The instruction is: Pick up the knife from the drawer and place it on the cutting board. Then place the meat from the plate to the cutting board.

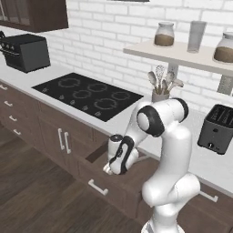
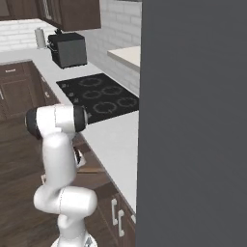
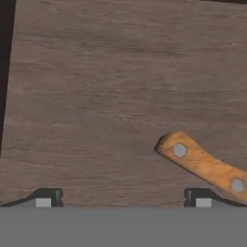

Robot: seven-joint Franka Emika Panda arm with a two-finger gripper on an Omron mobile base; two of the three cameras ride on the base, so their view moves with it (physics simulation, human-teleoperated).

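On grained drawer (image 3: 96, 87) wood, riveted knife (image 3: 205, 166) handle

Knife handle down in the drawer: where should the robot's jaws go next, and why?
Probably shift sideways toward the orange-brown wooden riveted knife handle. It lies on the dark-brown wooden drawer floor, off-centre beside one fingertip, and the jaws are open and hold nothing.

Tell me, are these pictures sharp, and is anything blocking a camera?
Left base view: evenly lit, slightly soft, no glare on the cooktop. Right base view: a flat grey panel blocks its right half. Hand view: the knife handle looks clear, cut off at the right edge.
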